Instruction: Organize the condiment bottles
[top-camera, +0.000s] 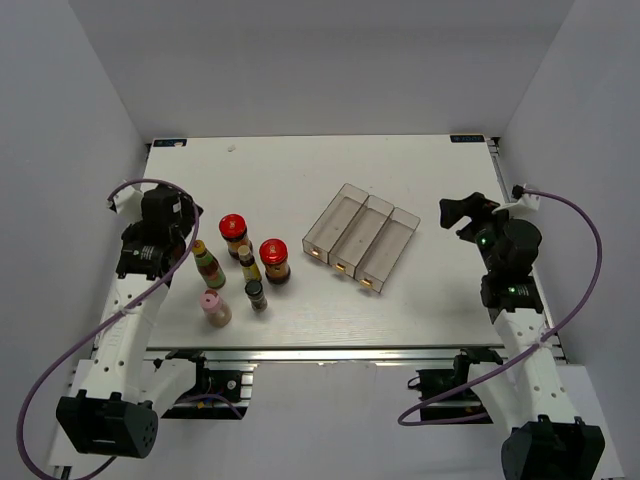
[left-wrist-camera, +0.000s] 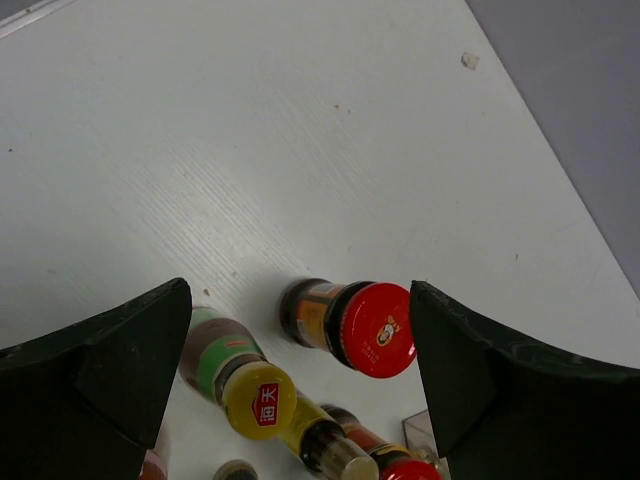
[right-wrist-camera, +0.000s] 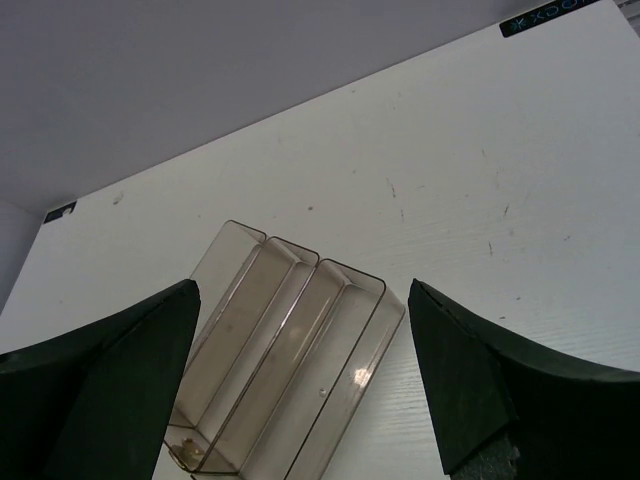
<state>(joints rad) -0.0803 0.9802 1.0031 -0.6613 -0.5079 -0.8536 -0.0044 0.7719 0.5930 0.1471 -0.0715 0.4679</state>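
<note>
Condiment bottles (top-camera: 247, 262) stand bunched just below and ahead of the left claw (left-wrist-camera: 298, 290), which is spread wide and grasps nothing. A red-lidded jar (left-wrist-camera: 375, 328) sits beyond and below its fingers, nearer the right one, with the tall yellow-capped bottle (left-wrist-camera: 258, 398) just beside it. The right claw (right-wrist-camera: 302, 290), likewise released, has the clear tray (right-wrist-camera: 290, 330) ahead of it. Closing on the jar could knock that tall neighbour over, since the group is tight. In the left wrist view the frame cuts off the bottles nearest the claw's palm, and the pink bottle (top-camera: 213, 307) barely shows, if at all. The tray's see-through walls are hard to trace.
</note>
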